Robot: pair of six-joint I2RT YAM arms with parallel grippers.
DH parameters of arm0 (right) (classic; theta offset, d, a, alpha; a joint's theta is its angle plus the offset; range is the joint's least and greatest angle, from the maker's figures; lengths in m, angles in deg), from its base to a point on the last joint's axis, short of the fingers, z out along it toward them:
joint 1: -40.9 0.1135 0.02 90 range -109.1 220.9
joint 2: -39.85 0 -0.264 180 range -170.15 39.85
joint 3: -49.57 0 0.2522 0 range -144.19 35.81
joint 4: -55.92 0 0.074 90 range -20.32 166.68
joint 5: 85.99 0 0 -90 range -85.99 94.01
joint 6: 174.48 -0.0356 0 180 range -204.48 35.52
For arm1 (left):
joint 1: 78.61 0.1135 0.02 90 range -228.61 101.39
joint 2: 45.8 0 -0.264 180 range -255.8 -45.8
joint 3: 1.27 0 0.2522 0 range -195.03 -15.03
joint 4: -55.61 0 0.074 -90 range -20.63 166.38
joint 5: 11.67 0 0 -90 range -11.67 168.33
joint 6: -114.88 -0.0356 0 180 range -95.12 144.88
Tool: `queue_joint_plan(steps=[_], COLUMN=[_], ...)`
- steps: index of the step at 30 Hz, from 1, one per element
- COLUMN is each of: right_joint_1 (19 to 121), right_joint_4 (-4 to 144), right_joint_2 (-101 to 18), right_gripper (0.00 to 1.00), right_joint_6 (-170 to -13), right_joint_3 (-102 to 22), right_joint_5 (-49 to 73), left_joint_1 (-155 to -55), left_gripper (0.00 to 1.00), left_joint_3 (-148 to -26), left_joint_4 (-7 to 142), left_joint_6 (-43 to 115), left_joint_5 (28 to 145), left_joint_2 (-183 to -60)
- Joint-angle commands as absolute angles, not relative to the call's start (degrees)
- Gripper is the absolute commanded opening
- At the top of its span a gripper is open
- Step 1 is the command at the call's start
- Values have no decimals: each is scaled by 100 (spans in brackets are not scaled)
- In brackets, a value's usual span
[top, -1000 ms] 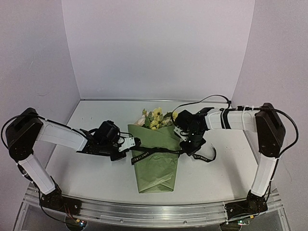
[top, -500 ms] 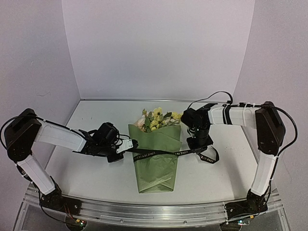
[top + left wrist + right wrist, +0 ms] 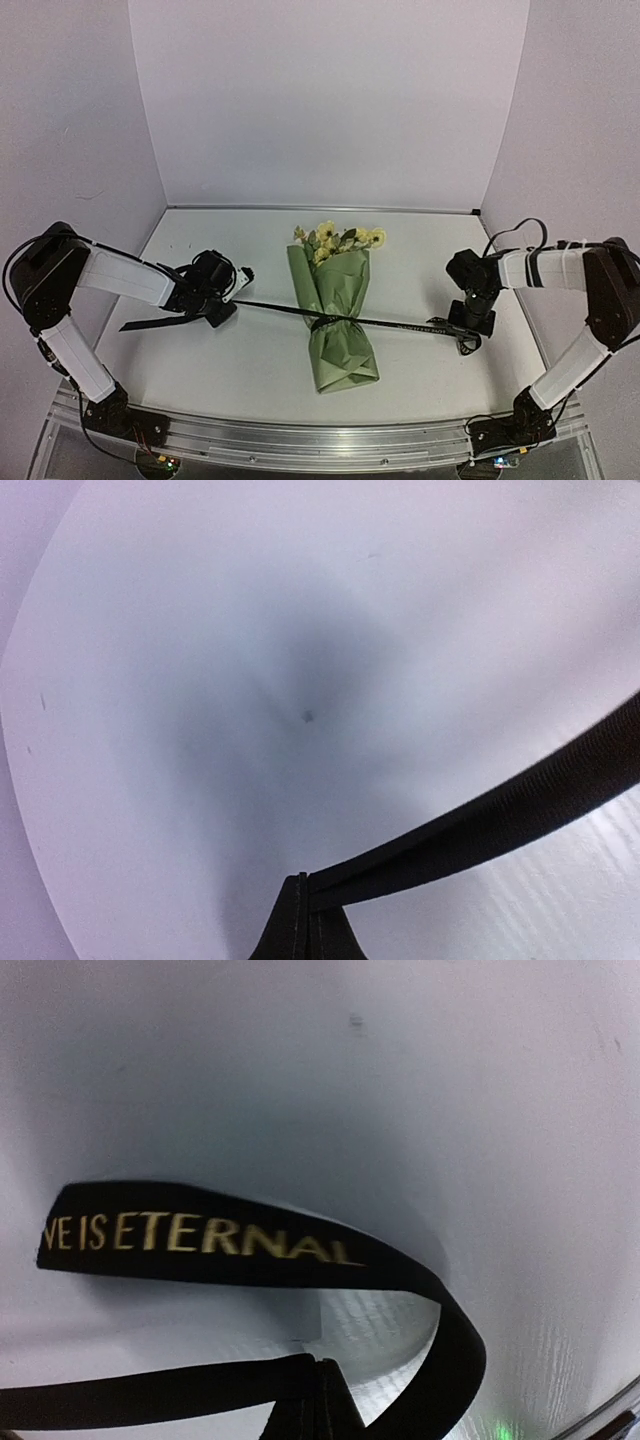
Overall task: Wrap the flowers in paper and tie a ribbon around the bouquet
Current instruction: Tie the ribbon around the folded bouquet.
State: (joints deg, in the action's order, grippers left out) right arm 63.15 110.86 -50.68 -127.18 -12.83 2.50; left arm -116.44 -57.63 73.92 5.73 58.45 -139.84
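The bouquet [image 3: 338,320] lies mid-table: yellow flowers [image 3: 338,240] top a cone of olive-green paper [image 3: 342,345], pinched at its waist. The black ribbon [image 3: 400,324] stretches taut across that waist, from one gripper to the other. At the left, my left gripper [image 3: 222,310] is shut on the ribbon [image 3: 480,825], and a loose tail trails toward the left wall. At the right, my right gripper [image 3: 470,325] is shut on the ribbon [image 3: 200,1245] too. Its gold-lettered end loops past the closed fingertips [image 3: 312,1400].
The white table [image 3: 200,250] is walled in pale lilac at the back and both sides. A metal rail [image 3: 320,445] runs along the near edge, with the arm bases bolted to it.
Both grippers moved outward, left going left and right going right, and drew the ribbon tight. The paper cone has narrowed at its waist and the bouquet has tilted slightly.
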Motion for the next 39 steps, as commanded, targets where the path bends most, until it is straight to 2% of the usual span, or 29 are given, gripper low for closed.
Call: queue_joint_plan(steps=[1,6,13,19,26,39], right_joint_1=[5850,5330,4474,3932,3795,3375], right_joint_4=[10705,10678,10617,10598,10626,10761], right_joint_2=[-4387,-4056,-3720,-3388,-3355,-3249], right_gripper=[0,0,0,0,0,0], right_joint_6=[-13404,-13536,-13713,-13743,-13654,-13651], right_joint_3=[-747,-523,-124,133,115,-11], right_joint_5=[158,544,925,1134,1257,1467], left_joint_1=[-10928,-10389,-9190,-8580,-8402,-7423], left_gripper=[0,0,0,0,0,0], left_joint_3=[-5615,-5560,-5200,-5000,-4845,-4494], left_joint_4=[7506,7544,7279,7104,7046,6959], left_joint_6=[1753,2231,3023,3387,3673,4336], left_joint_5=[5166,4997,5654,5910,6039,6508], left_joint_2=[-13518,-13309,-12365,-11873,-11623,-10972])
